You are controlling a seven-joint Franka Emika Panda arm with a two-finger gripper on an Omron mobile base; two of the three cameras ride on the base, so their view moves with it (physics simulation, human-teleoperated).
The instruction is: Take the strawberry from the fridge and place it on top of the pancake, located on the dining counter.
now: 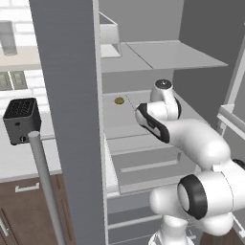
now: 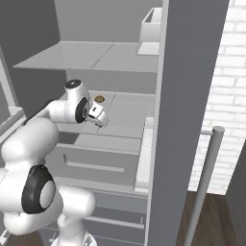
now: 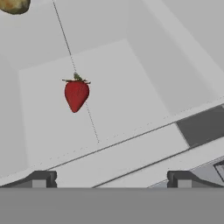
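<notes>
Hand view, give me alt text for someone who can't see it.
A red strawberry lies on a pale grey fridge shelf, ahead of the open gripper and apart from it. A yellowish-brown item sits at the top left corner.

The fridge (image 1: 72, 119) stands open, with its door edge near and left in the left base view and near and right in the right base view. Inside, an upper shelf (image 2: 86, 57) lies above a lower shelf (image 1: 139, 115), and drawers (image 2: 96, 158) sit below that. A box-shaped bin (image 2: 151, 29) rests at the far right of the upper shelf. The strawberry (image 3: 76, 94) lies on the lower shelf, ahead of the gripper (image 3: 111, 179), well apart from its spread jaws. A small flat round item (image 1: 119, 101) lies on the same shelf, farther back than the strawberry. A toaster (image 1: 21, 119) sits on the desk (image 1: 24, 158) left of the fridge.
</notes>
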